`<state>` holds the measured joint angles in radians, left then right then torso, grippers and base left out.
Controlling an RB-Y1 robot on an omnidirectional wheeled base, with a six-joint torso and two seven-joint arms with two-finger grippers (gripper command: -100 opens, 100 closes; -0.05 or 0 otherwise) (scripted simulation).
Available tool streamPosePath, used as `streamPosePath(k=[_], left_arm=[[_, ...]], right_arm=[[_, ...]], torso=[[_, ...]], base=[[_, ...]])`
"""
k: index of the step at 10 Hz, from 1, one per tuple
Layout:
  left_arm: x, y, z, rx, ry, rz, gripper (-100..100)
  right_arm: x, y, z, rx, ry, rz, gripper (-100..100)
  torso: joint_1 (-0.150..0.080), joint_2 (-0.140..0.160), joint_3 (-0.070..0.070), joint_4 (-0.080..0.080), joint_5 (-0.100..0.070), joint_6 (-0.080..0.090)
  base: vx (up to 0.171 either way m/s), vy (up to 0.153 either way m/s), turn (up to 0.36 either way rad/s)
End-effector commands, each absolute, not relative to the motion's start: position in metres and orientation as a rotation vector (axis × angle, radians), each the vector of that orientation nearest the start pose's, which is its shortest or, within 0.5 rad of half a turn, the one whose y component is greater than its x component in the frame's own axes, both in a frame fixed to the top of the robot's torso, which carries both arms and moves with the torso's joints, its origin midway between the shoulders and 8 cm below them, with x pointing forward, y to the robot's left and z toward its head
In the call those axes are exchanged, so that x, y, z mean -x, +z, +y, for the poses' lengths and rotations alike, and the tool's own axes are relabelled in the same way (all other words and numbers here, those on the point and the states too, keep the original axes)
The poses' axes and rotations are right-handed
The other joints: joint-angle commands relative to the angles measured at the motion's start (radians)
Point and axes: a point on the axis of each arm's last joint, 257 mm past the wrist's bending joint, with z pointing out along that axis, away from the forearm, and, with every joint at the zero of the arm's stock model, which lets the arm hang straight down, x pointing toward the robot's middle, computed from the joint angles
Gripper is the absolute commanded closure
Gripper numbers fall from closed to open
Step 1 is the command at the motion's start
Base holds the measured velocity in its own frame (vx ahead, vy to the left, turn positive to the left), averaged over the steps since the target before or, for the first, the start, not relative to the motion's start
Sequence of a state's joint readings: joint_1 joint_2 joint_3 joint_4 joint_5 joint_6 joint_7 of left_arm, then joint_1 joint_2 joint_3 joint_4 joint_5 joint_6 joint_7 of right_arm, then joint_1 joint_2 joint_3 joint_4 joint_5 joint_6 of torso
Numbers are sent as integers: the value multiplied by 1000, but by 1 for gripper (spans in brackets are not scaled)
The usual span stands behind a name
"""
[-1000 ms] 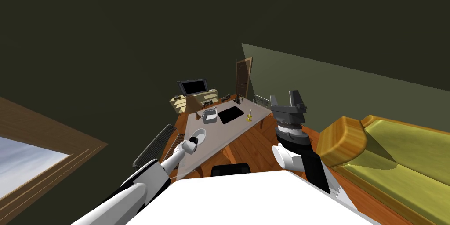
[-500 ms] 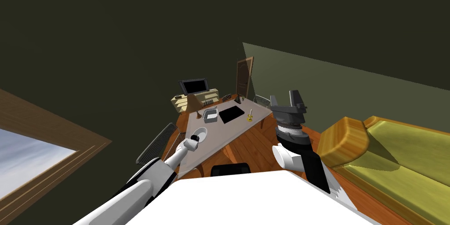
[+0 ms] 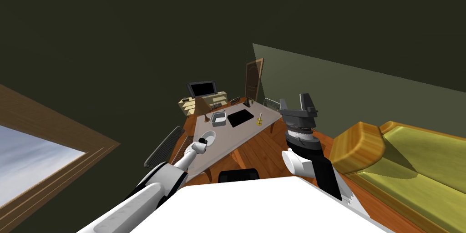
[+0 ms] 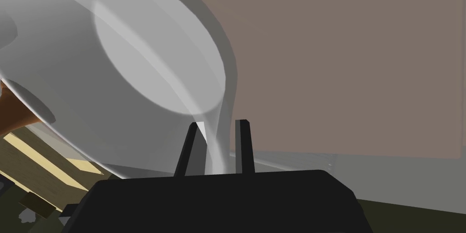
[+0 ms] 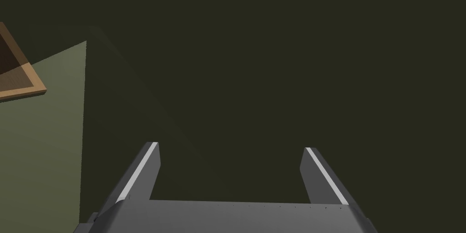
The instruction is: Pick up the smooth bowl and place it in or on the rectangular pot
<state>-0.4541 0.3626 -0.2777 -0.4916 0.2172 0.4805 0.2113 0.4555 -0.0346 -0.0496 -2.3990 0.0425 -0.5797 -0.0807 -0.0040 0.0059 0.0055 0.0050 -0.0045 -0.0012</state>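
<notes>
My left gripper (image 4: 217,124) clamps the bowl (image 4: 136,62) by its rim, held between my fingers; my right gripper (image 5: 231,146) is spread, empty. Risk: this thin edge pinch may let the bowl swing and slip before reaching the pot (image 3: 218,119) farther along the table.

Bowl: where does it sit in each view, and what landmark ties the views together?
Head view: white bowl at the table's near left corner.
Left wrist view: large, its rim pinched between the left gripper's fingers.
Right wrist view: right gripper open, raised away from the table.
Landmark: the left gripper on the bowl's rim.
</notes>
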Motion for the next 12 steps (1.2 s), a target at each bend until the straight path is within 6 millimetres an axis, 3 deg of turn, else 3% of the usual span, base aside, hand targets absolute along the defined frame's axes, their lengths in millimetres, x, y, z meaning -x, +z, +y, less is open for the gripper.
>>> streamPosePath(k=[1, 3, 6, 8, 11, 12], left_arm=[[-449, -540, 386, 1872, -205, 1878, 100], [-450, -538, 390, 1906, -221, 1844, 100], [-454, -538, 374, 1861, -198, 1902, 100], [-455, -537, 379, 1906, -216, 1861, 100], [-456, -540, 362, 1860, -191, 1931, 100], [-456, -539, 364, 1890, -202, 1906, 100]], right_arm=[[-301, 101, -267, -428, 1370, 486, 0], [-301, 101, -267, -428, 1370, 486, 0], [-301, 101, -267, -428, 1370, 486, 0], [-301, 101, -267, -428, 1370, 486, 0], [-301, 101, -267, -428, 1370, 486, 0], [-301, 101, -267, -428, 1370, 486, 0]], torso=[[0, 0, 0, 0, 0, 0], [0, 1, 1, 1, 0, 0], [-1, 2, 2, 2, -1, 0], [-1, 3, 2, 2, -1, -1], [-1, 3, 3, 3, -1, -1], [-1, 4, 3, 3, -1, -1]], base=[[-15, 8, 36], [-13, 5, 9], [-21, 9, 30], [-14, 6, 8], [-18, 11, 33], [-21, 11, 12]])
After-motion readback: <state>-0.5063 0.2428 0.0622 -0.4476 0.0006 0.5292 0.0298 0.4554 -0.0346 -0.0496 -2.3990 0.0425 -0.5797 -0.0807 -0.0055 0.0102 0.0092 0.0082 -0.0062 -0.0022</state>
